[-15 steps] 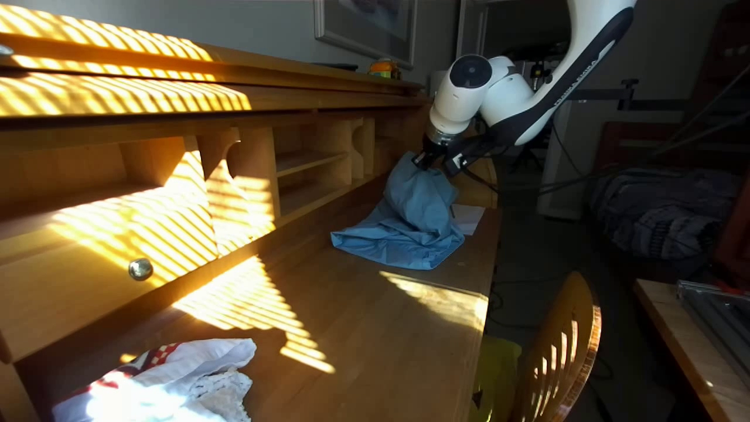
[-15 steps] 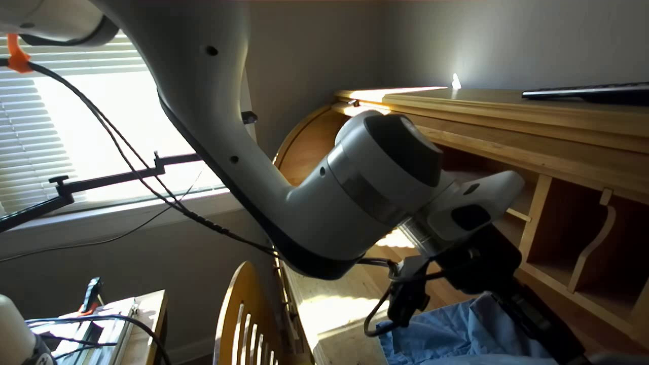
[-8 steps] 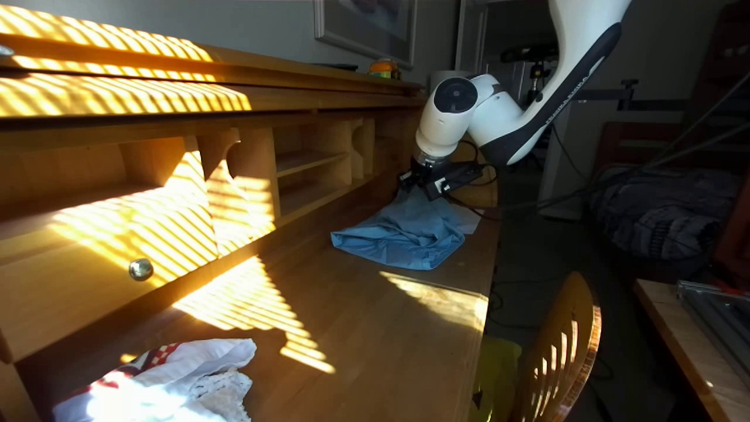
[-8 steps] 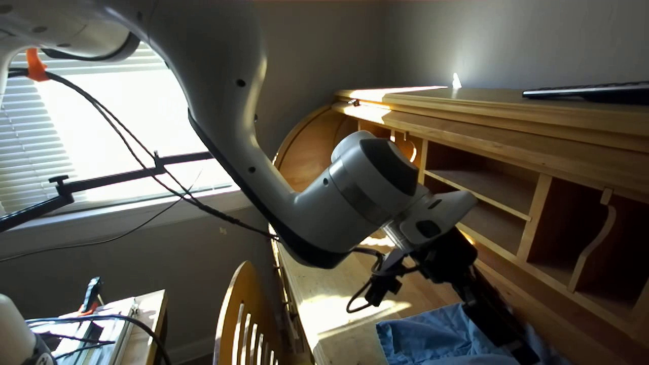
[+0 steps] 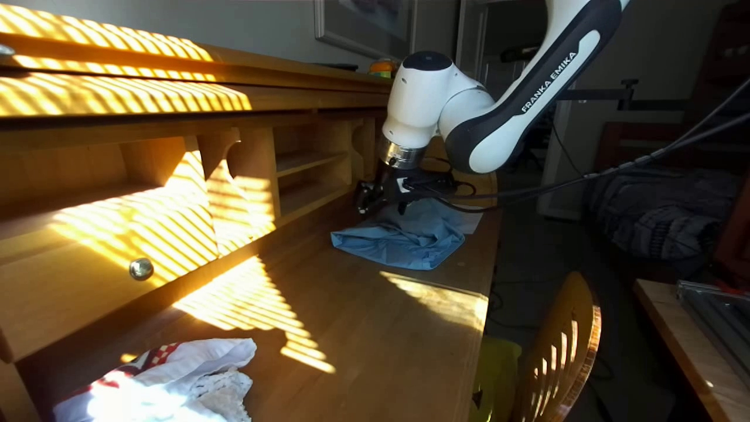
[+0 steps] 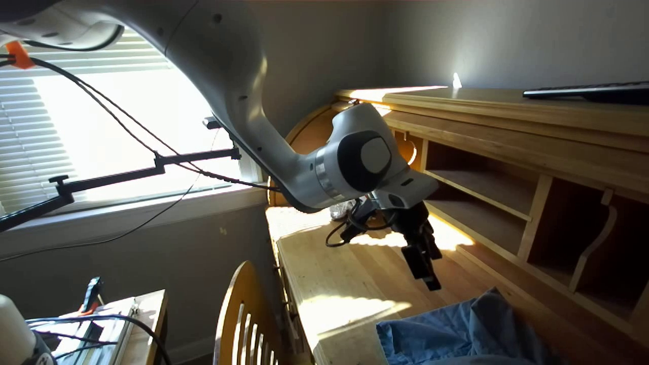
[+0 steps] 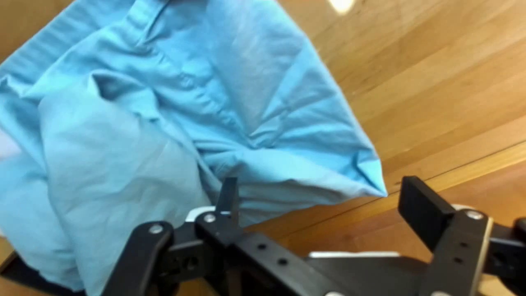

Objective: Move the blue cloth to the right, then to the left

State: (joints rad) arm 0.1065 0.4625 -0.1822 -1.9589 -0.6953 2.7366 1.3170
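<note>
Gripper [image 7: 318, 199] spread wide above the desk [image 5: 351, 334], apart from the blue cloth [image 5: 404, 243]

The two fingers [image 7: 423, 209] stand well apart in the wrist view, a corner of the cloth visible beyond the space between them. In an exterior view, a gap separates the fingertips [image 6: 432, 284] from the cloth, which lies crumpled on the desk near the cubbyholes [image 6: 535, 215]. A white sheet [image 5: 470, 220] shows just beside it, partly hidden. Well apart lies a white plastic bag with red print [image 5: 170, 381]. A wooden chair [image 5: 565, 346] stands by the desk's front edge.
</note>
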